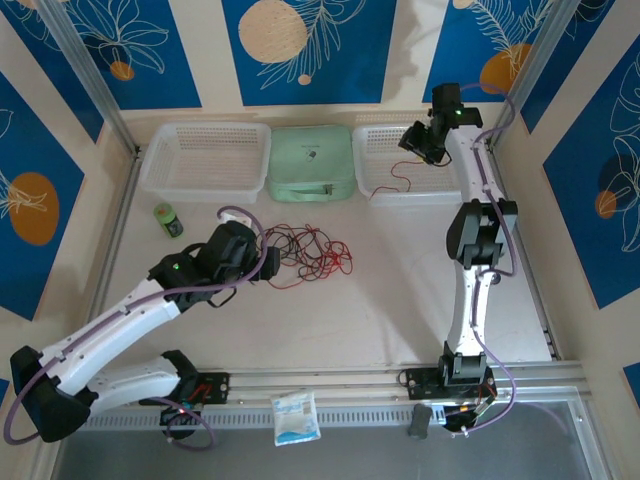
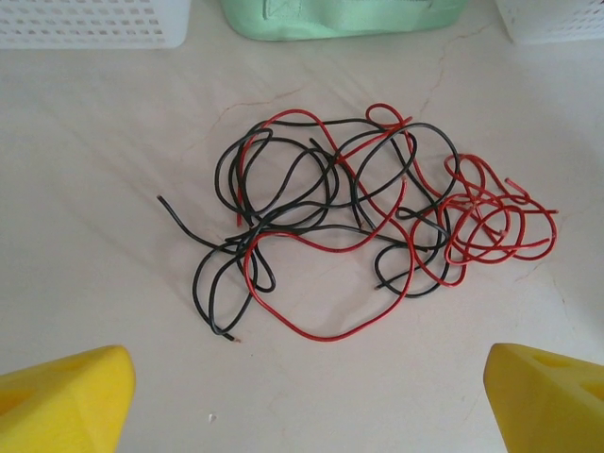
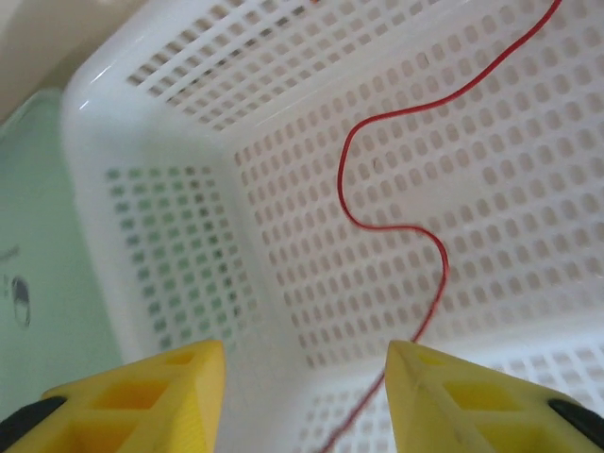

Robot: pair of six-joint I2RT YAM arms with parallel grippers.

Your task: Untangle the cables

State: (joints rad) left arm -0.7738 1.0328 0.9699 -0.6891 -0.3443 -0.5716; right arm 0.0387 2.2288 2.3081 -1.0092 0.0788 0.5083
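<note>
one red wire (image 3: 392, 226) lies apart in the basket (image 3: 160, 236) under the right gripper's (image 3: 307, 377) parted, empty fingers; the other cables (image 2: 359, 217) sit tangled ahead of the left gripper's (image 2: 307, 396) wide, empty fingers.

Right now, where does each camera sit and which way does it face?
Top external: above and behind, looking down on the table, left arm, right arm and tangled cables.
Left wrist: on the left arm, facing down at that tangle; left gripper at the bottom corners.
Right wrist: on the right arm, looking into the right basket at one red cable; right gripper below.
Shared: top and left wrist both see the tangle.
</note>
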